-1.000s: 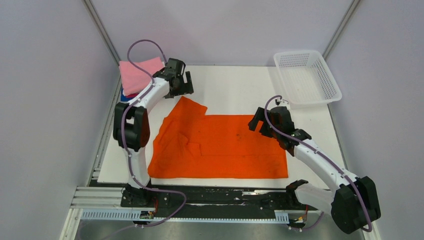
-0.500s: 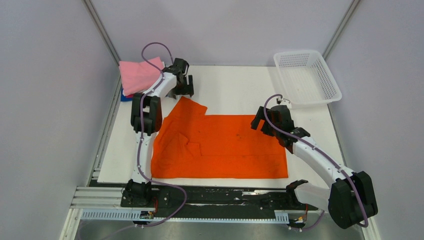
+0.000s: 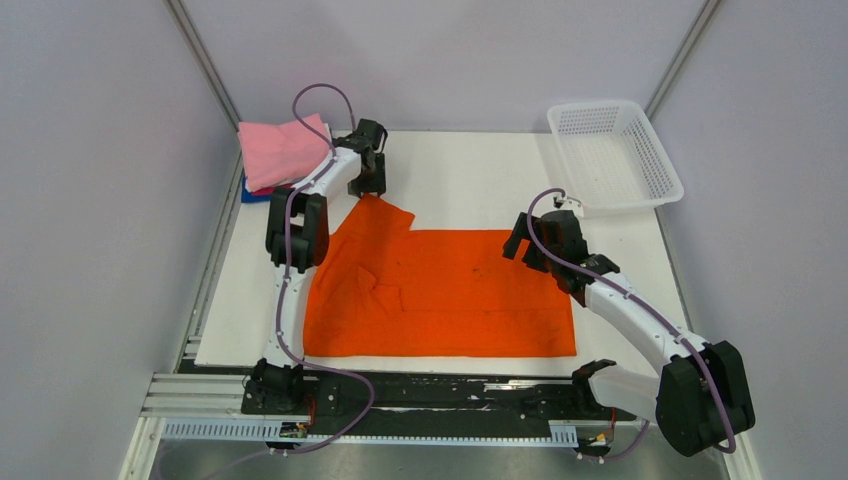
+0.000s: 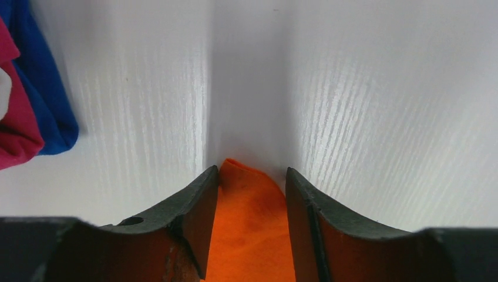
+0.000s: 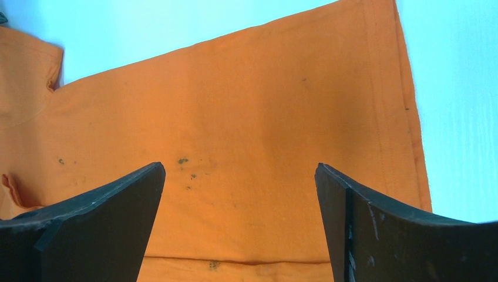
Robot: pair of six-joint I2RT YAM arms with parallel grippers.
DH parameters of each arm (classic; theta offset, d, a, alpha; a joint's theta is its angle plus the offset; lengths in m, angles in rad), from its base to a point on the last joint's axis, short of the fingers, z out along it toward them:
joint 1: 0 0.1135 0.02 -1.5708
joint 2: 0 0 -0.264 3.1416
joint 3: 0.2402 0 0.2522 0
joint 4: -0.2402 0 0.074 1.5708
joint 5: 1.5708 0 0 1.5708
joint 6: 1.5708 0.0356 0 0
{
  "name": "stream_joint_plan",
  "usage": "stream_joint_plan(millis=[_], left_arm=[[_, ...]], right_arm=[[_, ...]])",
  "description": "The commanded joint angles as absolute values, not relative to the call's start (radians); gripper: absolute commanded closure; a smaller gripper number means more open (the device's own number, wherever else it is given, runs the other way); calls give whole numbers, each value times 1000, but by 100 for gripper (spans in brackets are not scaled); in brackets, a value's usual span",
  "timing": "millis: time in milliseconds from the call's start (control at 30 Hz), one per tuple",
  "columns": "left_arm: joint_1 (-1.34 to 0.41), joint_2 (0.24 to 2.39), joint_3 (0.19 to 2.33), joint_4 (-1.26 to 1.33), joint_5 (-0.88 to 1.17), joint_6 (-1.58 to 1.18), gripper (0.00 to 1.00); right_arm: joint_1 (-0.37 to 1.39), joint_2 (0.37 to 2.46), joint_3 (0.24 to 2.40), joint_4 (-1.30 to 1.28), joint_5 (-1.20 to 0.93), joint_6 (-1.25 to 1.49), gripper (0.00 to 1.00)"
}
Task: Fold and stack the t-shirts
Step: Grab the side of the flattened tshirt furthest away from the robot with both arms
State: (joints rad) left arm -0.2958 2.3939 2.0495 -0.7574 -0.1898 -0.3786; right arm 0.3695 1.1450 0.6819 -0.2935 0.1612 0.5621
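The bright orange t-shirt (image 3: 440, 295) lies spread flat on the white table, with one sleeve pointing to the far left. My left gripper (image 3: 368, 185) is low over that sleeve's tip. In the left wrist view the gripper (image 4: 252, 171) is open, and its jaws straddle the orange sleeve corner (image 4: 249, 223). My right gripper (image 3: 520, 245) hovers open and empty over the shirt's far right part (image 5: 246, 117), also seen in the right wrist view (image 5: 239, 170). A stack of folded shirts, pink on top (image 3: 282, 150), sits at the far left corner. Its blue (image 4: 47, 88) and magenta (image 4: 14, 129) layers show in the left wrist view.
A white plastic mesh basket (image 3: 612, 155) stands at the far right corner, partly over the table's edge. The table's bare white surface (image 3: 470, 180) lies beyond the shirt. Grey walls enclose the table on three sides.
My left arm has lowered its gripper to the orange sleeve tip. My right arm has barely moved.
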Motion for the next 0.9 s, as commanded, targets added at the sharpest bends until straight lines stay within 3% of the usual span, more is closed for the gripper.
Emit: stream_joint_plan(millis=[0,133,267,400,433,500,700,867], left_arm=[[-309,2399,2023,-805,-220,-375,47],[-320,2400,2017,-811,-233,-376,51],[-325,2404,2019,-814,-256,-379,63],[-325,2414,2036,-824,-277,-378,79],[-325,2415,2039,-823,-279,-371,89],[-325,2417,2048,-818,-281,-358,100],[-325,2344,2005,-744,-256,-324,100],[-325,2217,1891,-650,-236,-325,100]], right_arm=[[364,1129,692,-257,190,543,0],[364,1123,689,-256,195,543,0],[363,1124,684,-257,203,545,0],[359,1135,687,-263,221,547,0],[357,1138,690,-267,226,551,0],[354,1152,703,-279,252,560,0],[345,1275,837,-395,369,613,0],[324,1507,1041,-519,506,629,0]])
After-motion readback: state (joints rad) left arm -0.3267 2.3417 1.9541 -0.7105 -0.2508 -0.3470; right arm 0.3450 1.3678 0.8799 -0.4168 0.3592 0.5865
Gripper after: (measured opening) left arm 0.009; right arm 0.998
